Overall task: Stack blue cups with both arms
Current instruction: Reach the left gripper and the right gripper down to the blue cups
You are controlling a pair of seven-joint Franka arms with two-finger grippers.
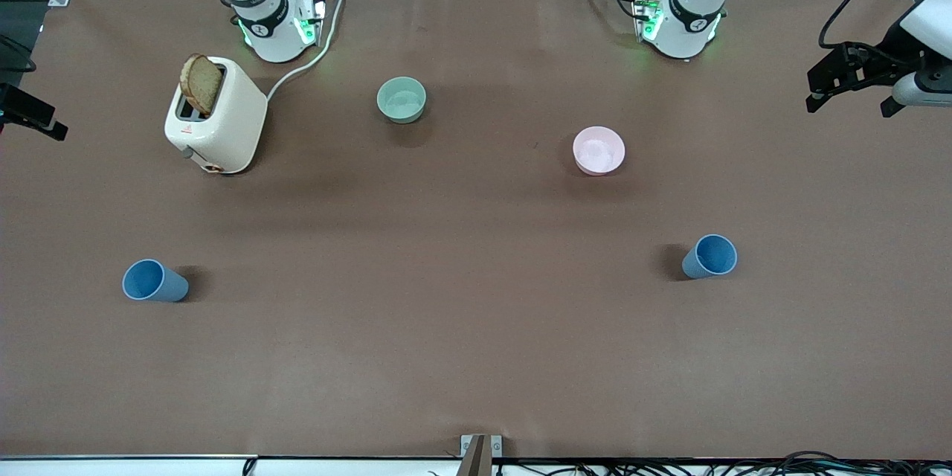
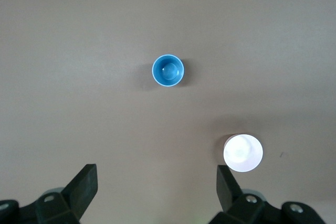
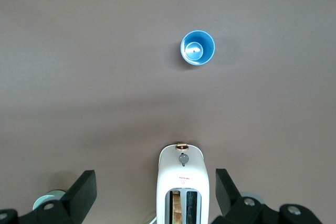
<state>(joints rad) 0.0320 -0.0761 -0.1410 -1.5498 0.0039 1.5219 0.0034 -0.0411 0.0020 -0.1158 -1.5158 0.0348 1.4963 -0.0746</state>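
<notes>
Blue plastic tapered cups stand upright, mouths up, well apart on the brown desk (image 1: 476, 357): one cup (image 1: 154, 281) toward the right arm's end, the other cup (image 1: 709, 256) toward the left arm's end, both nearer the front camera than the bowls.

Each arm has its own cup close. The left pincer (image 2: 156, 192), fingers spread wide and holding nothing, hangs high over the desk with its cup (image 2: 168, 70) ahead and the round pink bowl (image 2: 243, 153) just beside one finger. The right pincer (image 3: 156, 195), equally wide and empty, hovers over the white toaster (image 3: 183, 182) holding a slice of brown bread (image 1: 201, 83); its cup (image 3: 197, 48) lies ahead of the toaster.

The round mint-green bowl (image 1: 401, 99) sits between the bases, away from both approaches. Nothing blocks either descent, I judge.
</notes>
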